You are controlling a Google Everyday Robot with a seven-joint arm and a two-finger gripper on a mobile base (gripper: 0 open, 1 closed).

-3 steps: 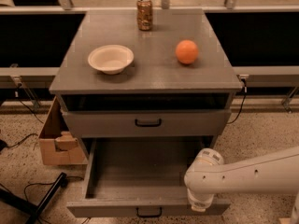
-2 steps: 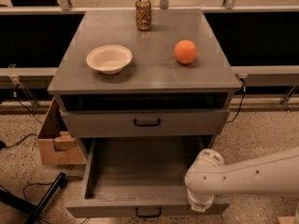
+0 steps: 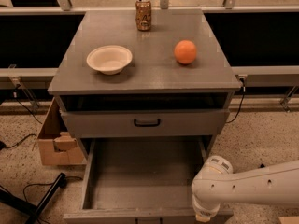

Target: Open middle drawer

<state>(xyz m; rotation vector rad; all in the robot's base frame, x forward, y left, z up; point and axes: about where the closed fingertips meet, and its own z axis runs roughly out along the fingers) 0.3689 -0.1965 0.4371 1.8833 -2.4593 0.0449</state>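
Observation:
The middle drawer (image 3: 145,123) is a grey flat front with a small black centre handle (image 3: 146,122). It sits closed under the cabinet top. Below it, the taller bottom drawer (image 3: 140,214) is pulled out, and its grey tray shows nothing in it. My white arm (image 3: 243,188) reaches in from the right, and its rounded wrist (image 3: 210,197) hangs over the open bottom drawer's front right corner. The gripper shows just above the picture's bottom edge.
On the grey cabinet top (image 3: 154,73) stand a white bowl (image 3: 109,59), an orange (image 3: 185,52) and a drinks can (image 3: 143,14). A dark slot (image 3: 145,101) lies above the middle drawer. A cardboard box (image 3: 55,141) and black cables (image 3: 28,195) lie on the floor at left.

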